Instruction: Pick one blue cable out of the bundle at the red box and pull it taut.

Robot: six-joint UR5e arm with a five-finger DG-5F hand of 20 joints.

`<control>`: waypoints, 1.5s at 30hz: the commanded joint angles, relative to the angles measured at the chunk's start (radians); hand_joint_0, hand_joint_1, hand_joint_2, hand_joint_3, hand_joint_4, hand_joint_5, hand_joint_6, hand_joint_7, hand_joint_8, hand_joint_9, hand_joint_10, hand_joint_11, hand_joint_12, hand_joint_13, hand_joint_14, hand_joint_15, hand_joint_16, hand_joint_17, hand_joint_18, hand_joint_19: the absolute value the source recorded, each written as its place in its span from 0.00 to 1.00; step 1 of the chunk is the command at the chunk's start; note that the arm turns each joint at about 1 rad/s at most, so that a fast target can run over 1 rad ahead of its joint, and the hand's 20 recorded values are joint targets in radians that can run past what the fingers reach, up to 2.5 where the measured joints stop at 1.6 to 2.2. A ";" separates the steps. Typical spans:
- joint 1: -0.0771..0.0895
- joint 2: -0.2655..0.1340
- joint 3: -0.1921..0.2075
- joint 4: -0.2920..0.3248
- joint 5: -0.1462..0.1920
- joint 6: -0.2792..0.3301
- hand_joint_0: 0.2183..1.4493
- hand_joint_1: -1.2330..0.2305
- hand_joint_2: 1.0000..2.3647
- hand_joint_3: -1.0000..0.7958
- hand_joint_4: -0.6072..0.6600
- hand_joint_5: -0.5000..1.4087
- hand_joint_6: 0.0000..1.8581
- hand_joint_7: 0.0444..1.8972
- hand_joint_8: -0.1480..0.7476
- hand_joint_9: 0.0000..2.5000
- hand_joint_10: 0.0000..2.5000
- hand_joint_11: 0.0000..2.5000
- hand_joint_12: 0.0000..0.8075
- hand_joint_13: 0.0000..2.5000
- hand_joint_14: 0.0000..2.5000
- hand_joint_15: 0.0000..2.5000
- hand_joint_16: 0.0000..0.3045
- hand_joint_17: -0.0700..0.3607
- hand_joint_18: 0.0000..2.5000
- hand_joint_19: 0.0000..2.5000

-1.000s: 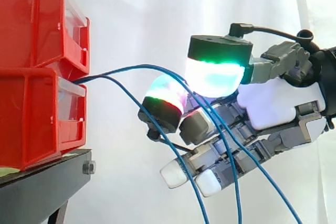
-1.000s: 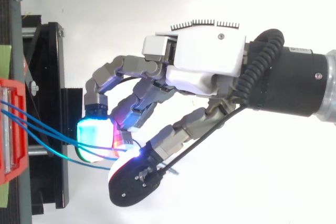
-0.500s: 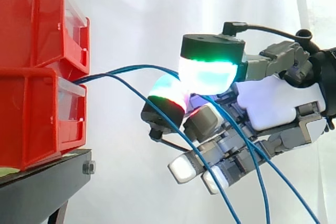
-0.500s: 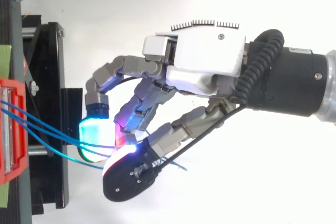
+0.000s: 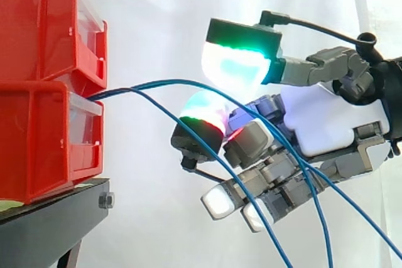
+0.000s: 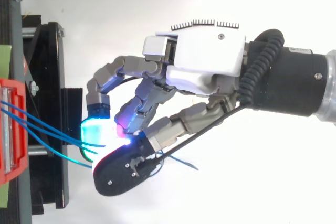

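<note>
Two stacked red bins (image 5: pixel 44 92) stand at the left on a black stand (image 5: pixel 56 218). Thin blue cables (image 5: pixel 157 81) come out from between the bins, arc to the right and hang down past the hand (image 5: pixel 333 123). The hand's fingers are curled, with the cables running between the thumb and the fingers. The thumb's green-cyan pad (image 5: pixel 235 67) sits just above a glowing fingertip (image 5: pixel 202 114), and the upper cable passes through the narrow space between them. In the top view the cables (image 6: pixel 47 135) stretch from the red bin (image 6: pixel 10 129) into the hand (image 6: pixel 210 56).
A white curtain (image 5: pixel 163 17) hangs behind everything. The black stand (image 6: pixel 52 77) juts out towards the hand in the top view. Open air lies between the bins and the fingertips.
The thumb has swung up and towards the bins over the fingertip. The hanging parts of the cables have swung to the right with the fingers.
</note>
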 commanded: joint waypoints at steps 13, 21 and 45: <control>0.000 0.001 0.000 0.000 -0.001 0.000 0.36 0.22 0.01 0.44 0.50 0.18 0.48 0.61 0.56 0.45 0.01 0.48 0.45 0.31 0.01 0.17 0.16 0.42 0.31 0.18; 0.000 0.001 0.000 0.000 -0.001 0.000 0.46 0.12 0.00 0.31 0.54 0.17 0.48 0.56 0.52 0.39 0.01 0.46 0.44 0.28 0.01 0.16 0.16 0.42 0.29 0.15; 0.000 0.000 0.000 0.000 -0.001 0.000 0.28 0.34 0.00 0.32 0.57 0.18 0.44 0.53 0.55 0.42 0.01 0.47 0.46 0.29 0.01 0.17 0.17 0.43 0.29 0.19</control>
